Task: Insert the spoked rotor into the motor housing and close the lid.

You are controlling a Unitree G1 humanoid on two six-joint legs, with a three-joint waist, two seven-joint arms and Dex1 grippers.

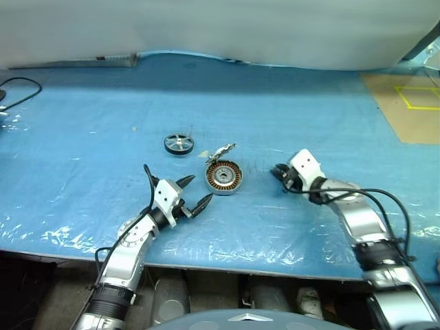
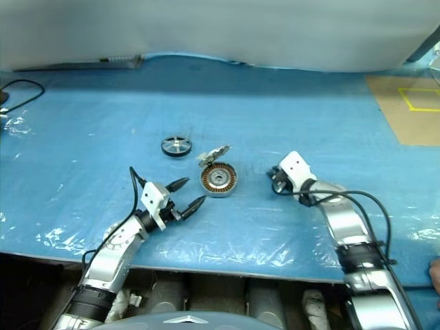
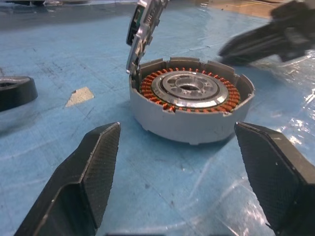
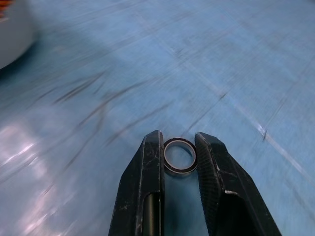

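From the head views, the motor housing [image 1: 223, 177] sits mid-table on the blue sheet [image 1: 82, 124], its lid [image 1: 220, 151] propped at the far rim, leaving the windings exposed for loading; the spoked rotor [image 1: 179, 144] lies apart a little to the left, not yet inserted. In the left wrist view, the left gripper [image 3: 182, 167] is spread wide just near of the housing, likely to steady it. In the right wrist view, the right gripper [image 4: 179, 157] pinches a small ring [image 4: 179, 156], right of the housing.
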